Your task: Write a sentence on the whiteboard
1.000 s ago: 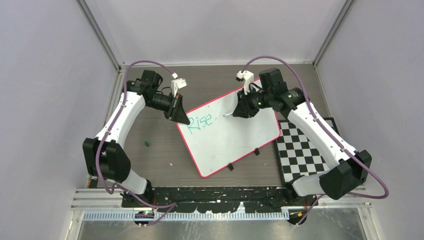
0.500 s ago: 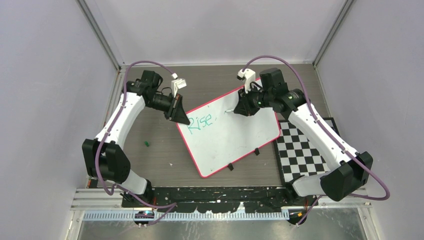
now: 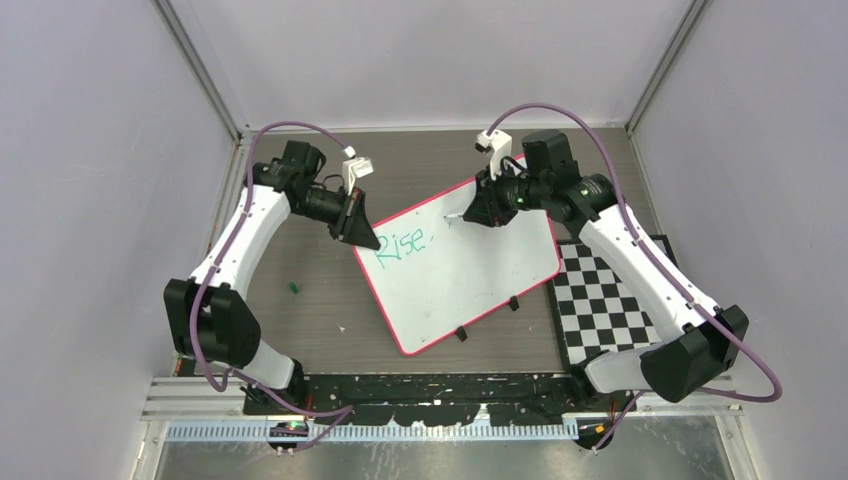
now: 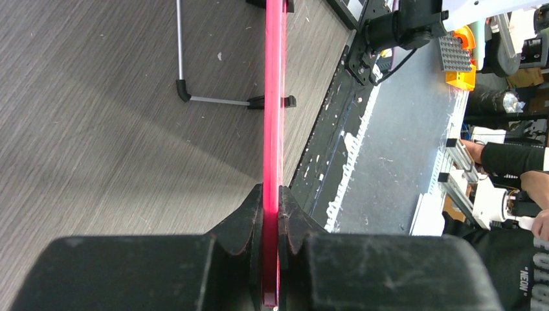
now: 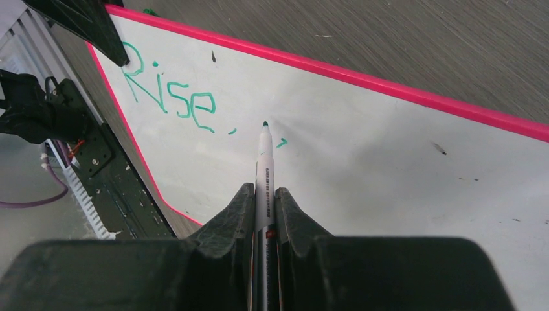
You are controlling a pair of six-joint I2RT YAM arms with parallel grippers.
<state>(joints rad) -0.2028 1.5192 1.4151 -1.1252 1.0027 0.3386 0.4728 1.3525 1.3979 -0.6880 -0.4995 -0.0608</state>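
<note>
Whiteboard (image 3: 480,280) sits askew on the tabletop (image 3: 300,320), its rim pinched by the left jaws. Right jaws clamp a marker (image 5: 265,175), its tip just past the sentence (image 5: 169,96), teal "Rise".

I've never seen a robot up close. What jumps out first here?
The big white board with a pink rim lies askew mid-table, with "Rise" written in green near its left corner. The right gripper pinches a green-tipped marker pointed just past that word, while the left gripper clamps the board's edge. A checkered mat lies beside the board's right side.
</note>
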